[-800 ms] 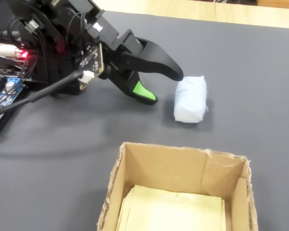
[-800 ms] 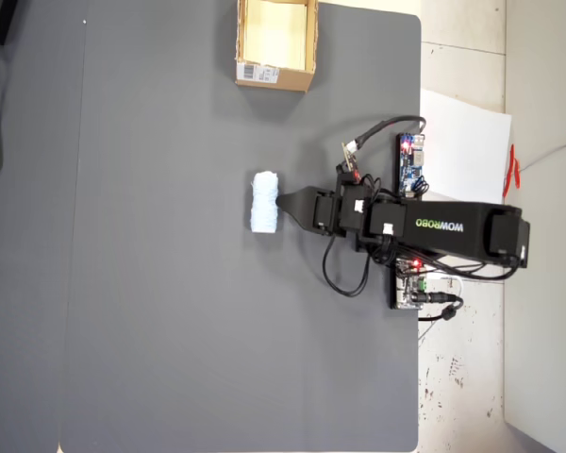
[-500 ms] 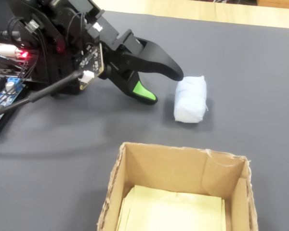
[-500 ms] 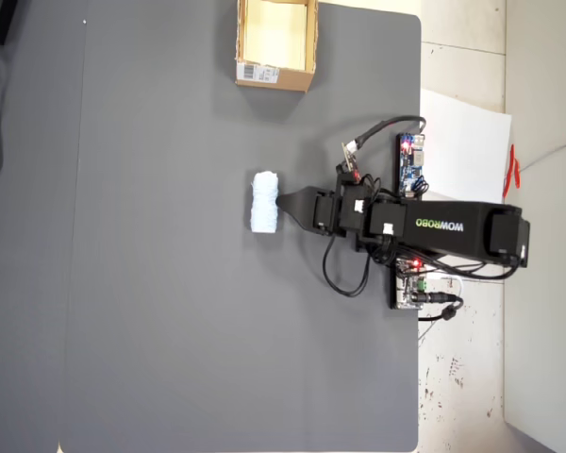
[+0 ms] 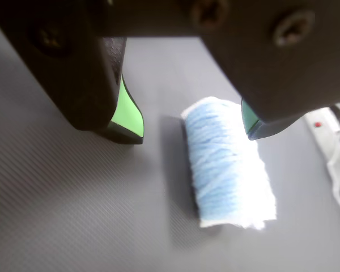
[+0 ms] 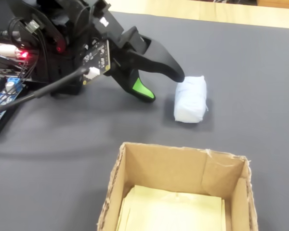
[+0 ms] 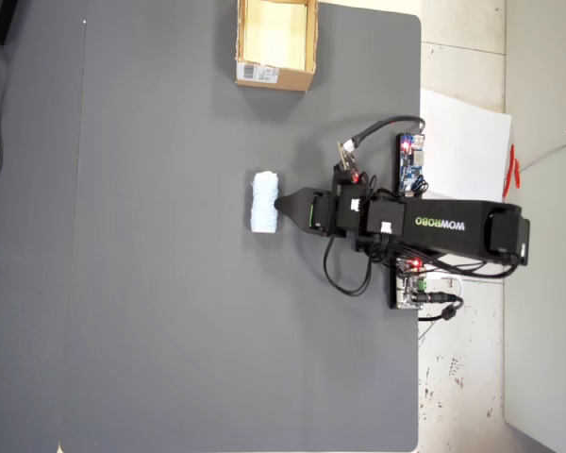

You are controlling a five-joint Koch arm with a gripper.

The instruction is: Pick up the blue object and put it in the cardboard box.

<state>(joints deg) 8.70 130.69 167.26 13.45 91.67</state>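
Wrist view, left to right: the green-padded jaw is seen on the left with bare table (image 5: 73, 215) under it, then the blue object (image 5: 229, 164) lying flat, then the second jaw over the wad's upper right edge. The hand (image 5: 195, 127) is spread apart — nothing is gripped.

Risk 1: the hand is offset. The right jaw tip appears to sit above or against the wad rather than beside it. If lowered as is, the wad could be pressed down or shoved sideways instead of being straddled.

Risk 2: the wad looks soft and lumpy — a shallow end pinch may be lost on lift.

Fixed view: hand (image 6: 166, 86) at left, blue object (image 6: 190, 98) just right of the upper tip, apparently touching it; the cardboard box (image 6: 176, 168) is set nearer the camera, open, apart from both.

Risk 3: in the overhead view the cardboard box (image 7: 274, 74) lies well apart from the blue object (image 7: 263, 202) — a weak grip could drop the load short of the rim.
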